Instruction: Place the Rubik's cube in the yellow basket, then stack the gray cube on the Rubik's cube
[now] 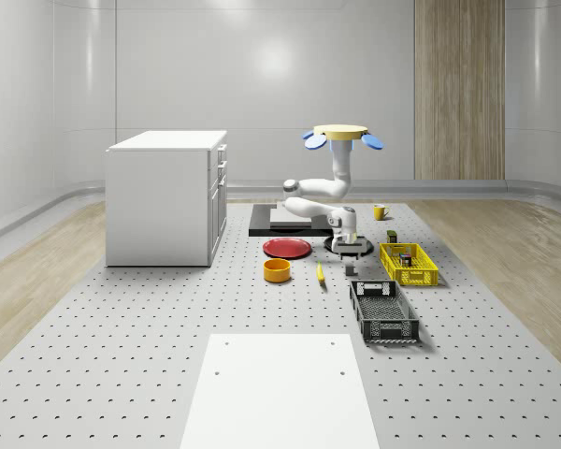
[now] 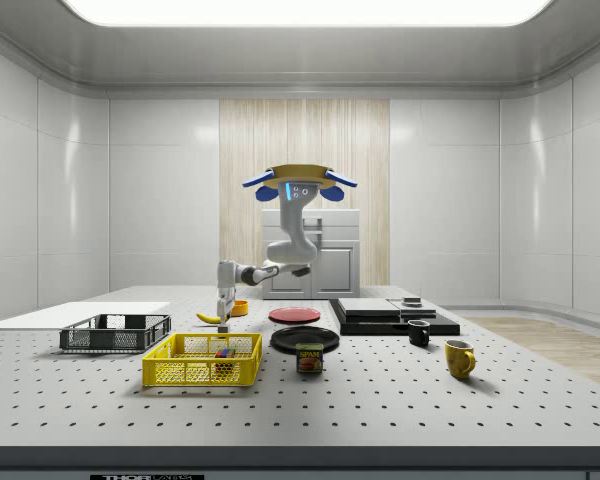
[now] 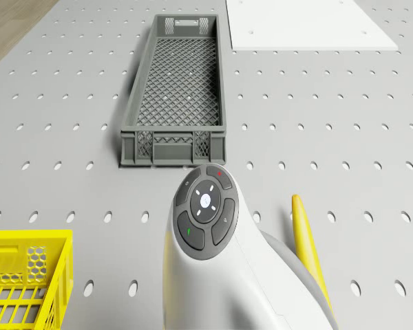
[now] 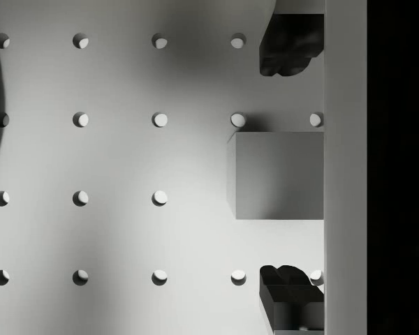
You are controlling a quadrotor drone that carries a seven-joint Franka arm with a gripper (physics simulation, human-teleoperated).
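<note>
I hover above the perforated table, arm reaching down, my gripper spread wide with one finger either side of the gray cube, not yet touching it. The Rubik's cube already sits in the yellow basket. The gray cube lies flat on the table, faces square to the hole rows; being a cube, it has no long axis. It sits about midway between my fingers and in line with them, so closing now should grip it squarely
</note>
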